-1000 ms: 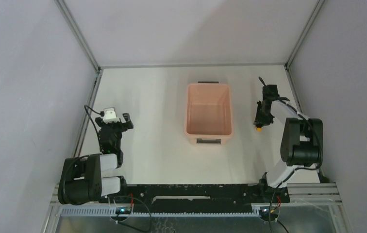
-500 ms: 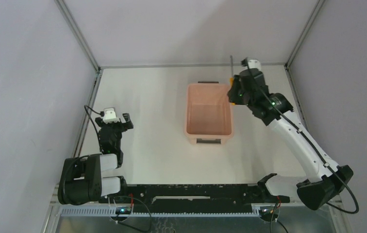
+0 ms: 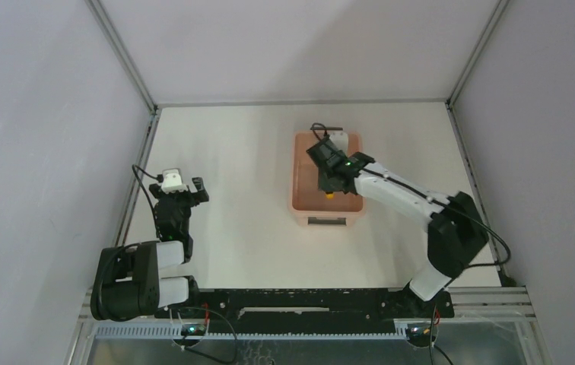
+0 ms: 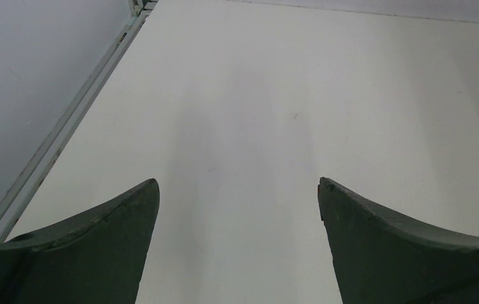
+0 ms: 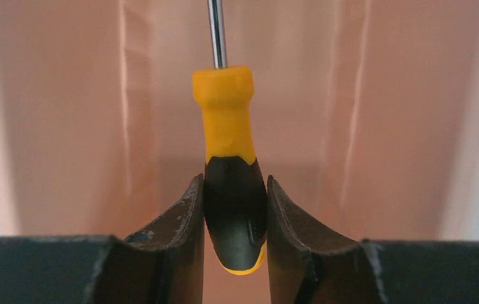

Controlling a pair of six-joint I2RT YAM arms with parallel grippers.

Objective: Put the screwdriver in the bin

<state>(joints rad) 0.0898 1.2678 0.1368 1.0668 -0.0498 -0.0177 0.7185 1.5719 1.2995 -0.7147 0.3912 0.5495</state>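
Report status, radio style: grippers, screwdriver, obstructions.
Right gripper shut on screwdriver handle, over bin. Left gripper open, empty. Nothing seen blocking the drop.

Matte white table [image 3: 231, 152], plain pale grey back wall [image 3: 292, 46], matching side walls [image 3: 33, 137] left and right, aluminium frame struts [image 3: 121, 53] in the far corners, black rail [image 3: 300, 298] along the near edge, soft even light.

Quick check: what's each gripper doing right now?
Left gripper: open, holding nothing.
Right gripper: closed on the screwdriver, over the bin.
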